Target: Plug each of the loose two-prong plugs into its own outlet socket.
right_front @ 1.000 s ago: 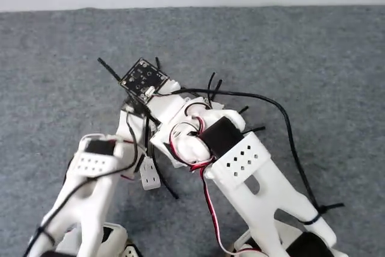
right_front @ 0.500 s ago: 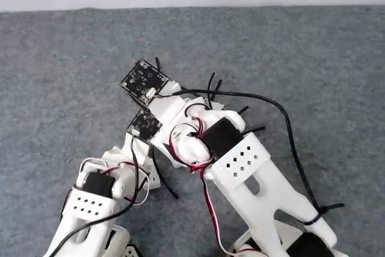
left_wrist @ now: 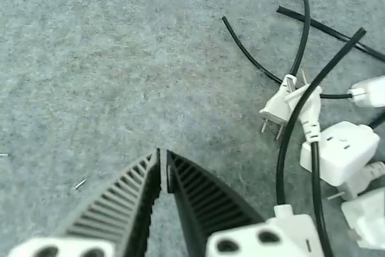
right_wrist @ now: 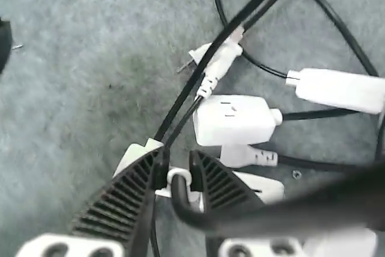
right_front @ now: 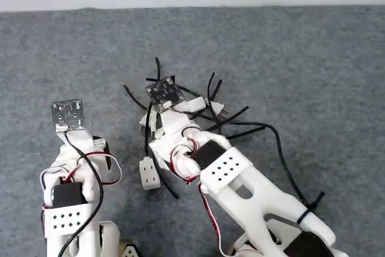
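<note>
A grey, carpet-like bench (right_front: 301, 58) seen from above, with two white robot arms coming in from the near edge. The left arm (right_front: 69, 203) stands off to one side, over bare surface. The right arm (right_front: 240, 179) leans in over a tangle of black cords (right_front: 240, 130) and white plugs near the middle of the bench.

From the left wrist, the left pincer (left_wrist: 163, 154) is closed, its ribbed dark jaws pressed together with nothing between them, pointing down at bare bench. Beyond it lies a small white two-prong plug (left_wrist: 275, 106), unplugged, prongs toward the open bench. Just beside that is a blocky white outlet socket (left_wrist: 340, 148) with its slotted face up.

From the right wrist, the right pincer (right_wrist: 178, 159) is closed on a white connector (right_wrist: 178, 178) where a thick black cord leaves it. Whether this piece is a plug or a socket cannot be told. Just past the jaws lies the blocky socket (right_wrist: 234, 120), face up and unfilled. The small plug (right_wrist: 216, 61) lies near it with a black cord crossing over it, and a longer white plug (right_wrist: 337, 88) lies close by.

In the overhead view another socket (right_front: 148, 173) lies on the bench between the two arms, holes facing up, with no plug in it.
</note>
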Tool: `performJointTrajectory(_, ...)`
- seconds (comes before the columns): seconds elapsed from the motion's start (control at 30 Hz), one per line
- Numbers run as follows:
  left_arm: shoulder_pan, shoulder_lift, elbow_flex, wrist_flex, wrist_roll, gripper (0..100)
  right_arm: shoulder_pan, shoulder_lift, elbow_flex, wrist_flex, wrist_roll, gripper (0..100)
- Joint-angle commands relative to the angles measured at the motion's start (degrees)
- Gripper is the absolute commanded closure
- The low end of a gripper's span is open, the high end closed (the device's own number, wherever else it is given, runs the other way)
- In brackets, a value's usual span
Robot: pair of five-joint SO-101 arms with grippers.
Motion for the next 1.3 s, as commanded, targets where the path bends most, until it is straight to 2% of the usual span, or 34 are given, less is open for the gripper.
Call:
performJointTrajectory(0.0, -0.53, -0.88, -0.48, -1.41, 0.88, 99, -3.56, -0.40, -0.44, -2.68, -0.97, 99.1)
performJointTrajectory(0.2, -0.44, -0.88, 1.01, -4.66, 0.79, 99, -7.52, 0.04, 0.62, -5.58, 0.88, 99.1)
performJointTrajectory(0.53, -0.44, -0.88, 1.45, -5.19, 0.79, 99, -7.43, 6.46, 0.88, -9.01, 0.79, 99.1)
performJointTrajectory(1.27, -0.44, -0.88, 1.45, -5.10, 0.79, 99, -7.25, 7.16, 1.32, -11.21, -1.14, 99.1)
